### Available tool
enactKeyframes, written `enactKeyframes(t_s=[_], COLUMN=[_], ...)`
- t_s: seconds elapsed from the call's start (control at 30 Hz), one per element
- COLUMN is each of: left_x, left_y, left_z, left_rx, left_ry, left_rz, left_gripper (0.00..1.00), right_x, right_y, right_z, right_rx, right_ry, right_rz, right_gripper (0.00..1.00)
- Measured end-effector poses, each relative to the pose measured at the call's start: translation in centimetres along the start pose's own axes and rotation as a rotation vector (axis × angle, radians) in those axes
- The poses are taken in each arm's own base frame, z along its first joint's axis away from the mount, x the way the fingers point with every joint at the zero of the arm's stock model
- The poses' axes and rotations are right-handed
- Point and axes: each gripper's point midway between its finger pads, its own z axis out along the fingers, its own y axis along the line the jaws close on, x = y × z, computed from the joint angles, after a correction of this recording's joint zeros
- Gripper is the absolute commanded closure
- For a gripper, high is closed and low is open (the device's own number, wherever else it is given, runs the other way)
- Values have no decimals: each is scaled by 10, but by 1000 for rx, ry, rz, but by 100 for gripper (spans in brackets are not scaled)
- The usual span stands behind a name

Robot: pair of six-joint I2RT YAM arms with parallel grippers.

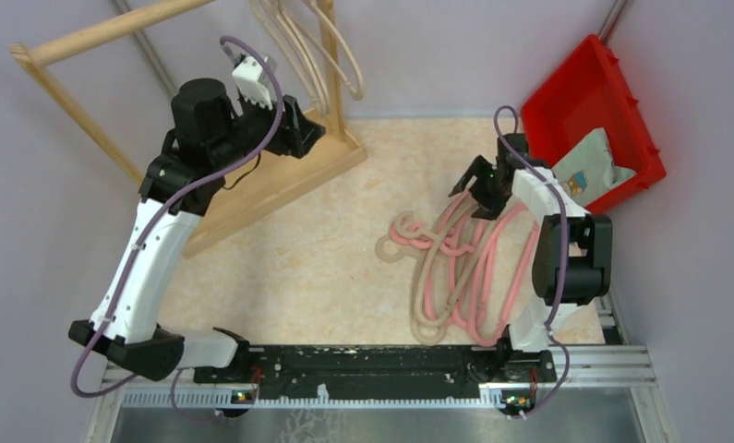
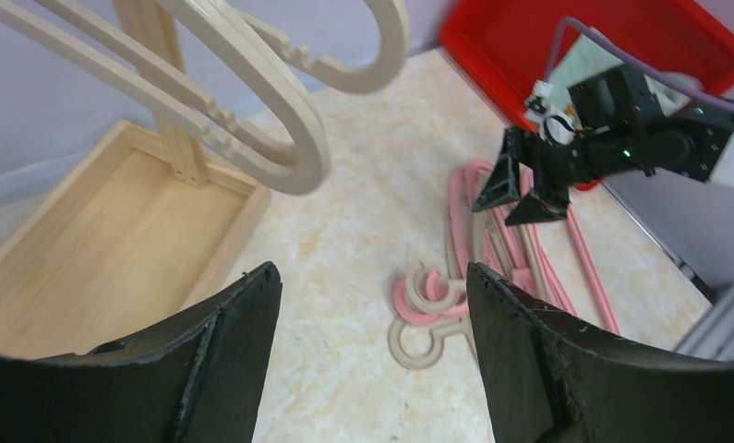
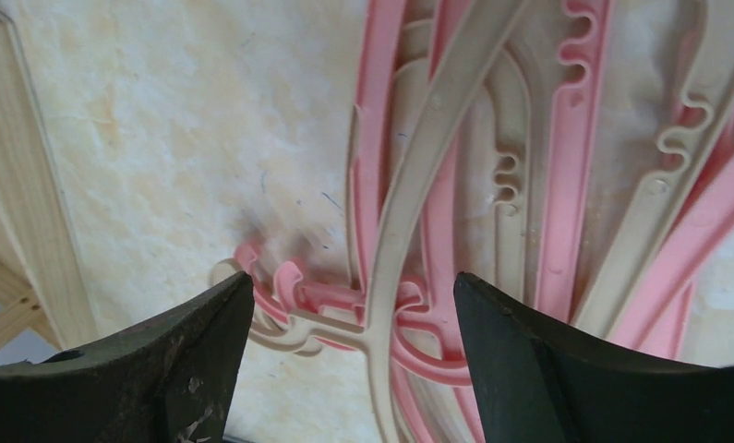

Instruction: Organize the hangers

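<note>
Since the pink and beige hangers [image 1: 455, 268] lie tangled on the worktop [image 1: 298, 268] with hooks interlocked, lifting one with my right pincer [image 1: 478, 189], jaws apart just above the heap, may drag its neighbours along. My left pincer [image 1: 312, 129], also apart and holding nothing, hovers beside the rack [image 1: 252, 189], near the hung beige hangers [image 1: 330, 55]. The red bin [image 1: 580, 101] crowds the right edge; open room lies mid-worktop.

Pink and beige hangers [image 3: 566, 185], mottled cream table [image 1: 298, 268], red bin [image 1: 575, 92], pale wooden rack [image 1: 261, 185].
</note>
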Motion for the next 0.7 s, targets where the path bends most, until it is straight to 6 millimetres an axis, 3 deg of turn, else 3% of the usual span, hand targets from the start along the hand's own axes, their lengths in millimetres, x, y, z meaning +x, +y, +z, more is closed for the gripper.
enactKeyframes(t_s=[0.2,0.3,0.5,0.57,0.7], left_x=[35,58,105,114,129], left_y=[-18,-21,-23,-24,-24], left_z=[-13,-12,-8,-6,-7], left_rx=[112,141,169,176,186], left_ry=[62,109,204,217,236], left_rz=[-17,-42,-110,-124,-140], left_gripper=[24,24,25,25,26], right_x=[17,16,20,22,19], right_y=[-20,-20,-30,-34,-38], right_z=[3,7,31,38,47], right_rx=[73,84,145,162,179], right_ry=[20,12,27,35,23], right_rz=[-13,-24,-38,-43,-48], right_gripper=[26,31,46,55,91])
